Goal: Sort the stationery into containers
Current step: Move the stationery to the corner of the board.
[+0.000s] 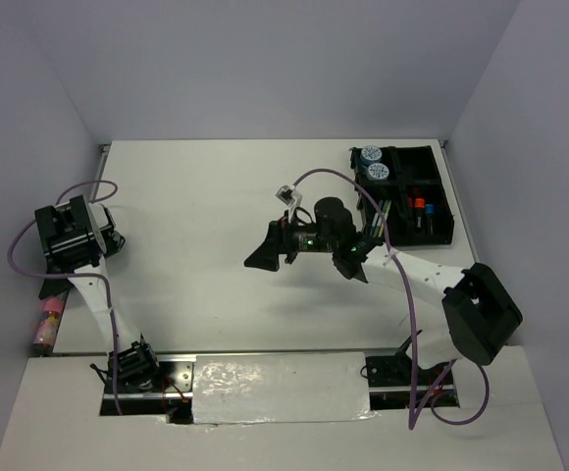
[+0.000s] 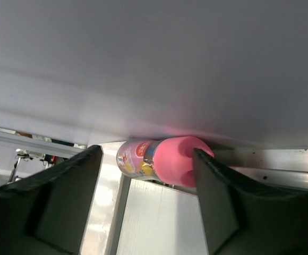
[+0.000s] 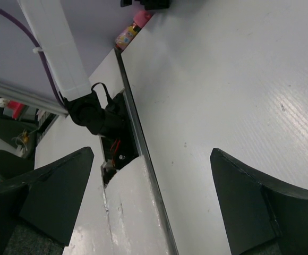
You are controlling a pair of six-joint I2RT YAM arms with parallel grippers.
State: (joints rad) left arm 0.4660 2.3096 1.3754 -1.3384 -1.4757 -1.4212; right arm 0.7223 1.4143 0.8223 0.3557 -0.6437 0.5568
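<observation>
The pink bottle [image 2: 159,162] lies on its side against the left wall, at the table's left edge [image 1: 49,322]; it also shows far off in the right wrist view [image 3: 128,32]. My left gripper [image 2: 147,151] is open around it: the right finger [image 2: 217,202] touches the pink cap and the left finger [image 2: 74,196] stands apart. In the top view the left gripper [image 1: 49,289] hangs just above the bottle. My right gripper [image 1: 304,263] hovers open and empty over mid-table [image 3: 152,154]. The black organiser tray [image 1: 443,201] at the far right holds two patterned tubs [image 1: 373,164], an orange-capped highlighter [image 1: 417,206], a blue-capped one [image 1: 430,209] and pale pens [image 1: 400,211].
Grey walls close in on the left, back and right. The left arm's base with its purple cable [image 3: 95,114] sits at the near edge beside a metal rail [image 3: 143,154]. A white taped strip [image 1: 275,388] runs between the two arm bases.
</observation>
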